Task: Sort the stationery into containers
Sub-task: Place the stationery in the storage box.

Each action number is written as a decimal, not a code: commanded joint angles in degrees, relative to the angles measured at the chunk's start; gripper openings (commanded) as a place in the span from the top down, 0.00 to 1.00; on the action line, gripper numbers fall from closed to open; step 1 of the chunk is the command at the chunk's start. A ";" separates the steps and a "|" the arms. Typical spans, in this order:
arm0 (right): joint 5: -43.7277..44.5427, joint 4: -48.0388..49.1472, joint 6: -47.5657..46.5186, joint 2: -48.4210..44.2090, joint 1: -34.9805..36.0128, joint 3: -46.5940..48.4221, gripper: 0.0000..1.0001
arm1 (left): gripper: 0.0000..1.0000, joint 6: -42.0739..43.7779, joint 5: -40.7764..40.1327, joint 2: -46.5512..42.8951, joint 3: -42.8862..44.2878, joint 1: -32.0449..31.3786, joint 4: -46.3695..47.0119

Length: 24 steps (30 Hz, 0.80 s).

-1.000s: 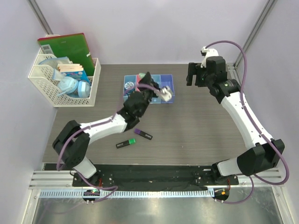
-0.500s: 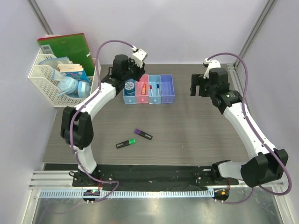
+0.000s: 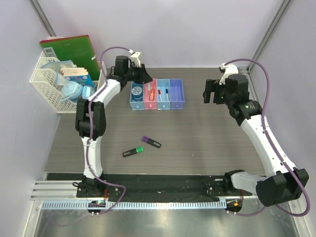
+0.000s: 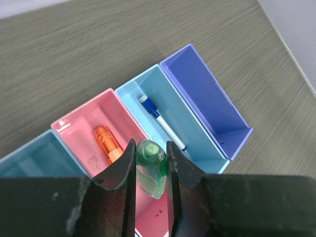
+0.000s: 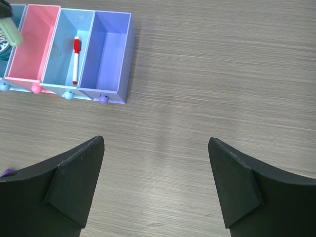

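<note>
The four joined bins [image 3: 176, 101] stand at the back middle. The blue bin holds the blue tape roll [image 3: 138, 91]. The pink bin [image 4: 79, 128] holds the orange highlighter [image 4: 107, 143]. The light blue bin [image 4: 148, 89] holds the blue-capped marker [image 4: 160, 121] and the red-capped marker [image 5: 76, 59]. The purple bin [image 4: 207, 98] holds nothing. My left gripper [image 4: 150, 163] is shut on the pale green pen [image 4: 149, 168], just above the pink bin. The purple-black highlighter [image 3: 151, 142] and green-black highlighter [image 3: 133, 152] lie on the table. My right gripper [image 5: 157, 182] is open and empty, right of the bins.
A white lattice basket [image 3: 40, 83] with masks and papers stands at the back left, a green folder [image 3: 69, 49] in it. The left arm stretches along the basket's right side. Pale lavender walls close the back and sides.
My left arm has swung from the table's middle to the left and back, and its gripper now hangs over the bins' left end. My right gripper has drifted slightly right.
</note>
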 commanded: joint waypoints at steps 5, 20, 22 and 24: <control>-4.09 2.59 -0.21 -1.98 -1.07 -0.20 0.09 | 1.00 0.01 1.60 3.19 3.48 -0.28 -4.90; -13.22 -1.27 -2.49 0.92 -0.89 3.57 0.08 | 0.31 2.73 0.64 2.76 1.02 -0.28 -8.42; -16.55 -2.15 -5.63 1.70 -0.63 4.10 0.08 | 0.28 2.12 0.72 1.79 1.02 -0.29 -8.07; -19.63 -3.82 -8.02 2.24 0.07 4.28 0.09 | 0.28 1.94 0.55 -0.84 0.58 -0.20 -8.06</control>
